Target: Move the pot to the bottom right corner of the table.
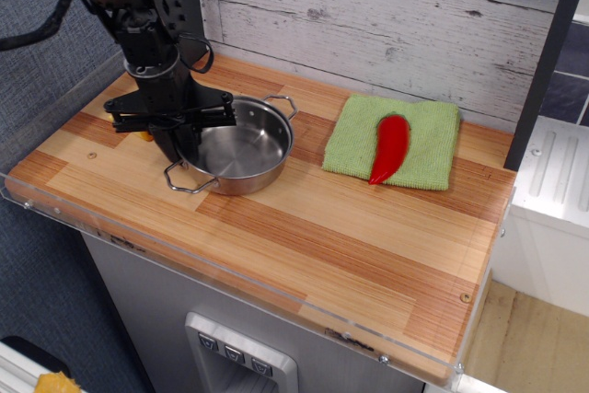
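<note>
The shiny steel pot (244, 149) with two wire loop handles stands on the back left part of the striped wooden table (322, 236). My black gripper (176, 149) comes down from above at the pot's left side. Its fingers are closed together on the pot's left rim. The pot looks empty. The table's bottom right corner (442, 319) is far from the pot.
A green cloth (431, 135) lies at the back right with a red pepper (390, 147) on it. A small yellow-orange object (143, 135) peeks out behind the gripper. A white plank wall (386, 25) runs along the back. A clear plastic strip (230, 269) edges the front.
</note>
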Controlling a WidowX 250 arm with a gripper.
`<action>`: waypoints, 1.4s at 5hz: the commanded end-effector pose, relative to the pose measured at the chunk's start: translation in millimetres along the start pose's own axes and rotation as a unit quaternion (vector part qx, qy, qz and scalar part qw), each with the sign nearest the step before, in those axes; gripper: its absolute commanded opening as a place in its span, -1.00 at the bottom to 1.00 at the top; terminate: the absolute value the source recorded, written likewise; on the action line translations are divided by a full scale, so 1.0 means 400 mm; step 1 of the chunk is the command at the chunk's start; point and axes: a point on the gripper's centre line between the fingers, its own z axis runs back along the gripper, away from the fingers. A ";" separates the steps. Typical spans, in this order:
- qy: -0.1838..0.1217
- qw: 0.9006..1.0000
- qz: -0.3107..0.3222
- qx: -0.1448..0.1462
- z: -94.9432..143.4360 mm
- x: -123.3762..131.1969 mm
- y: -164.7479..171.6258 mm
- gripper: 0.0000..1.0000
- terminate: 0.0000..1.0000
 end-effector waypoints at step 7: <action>-0.026 0.983 -0.149 -0.105 0.127 -0.200 -0.245 -1.00 -1.00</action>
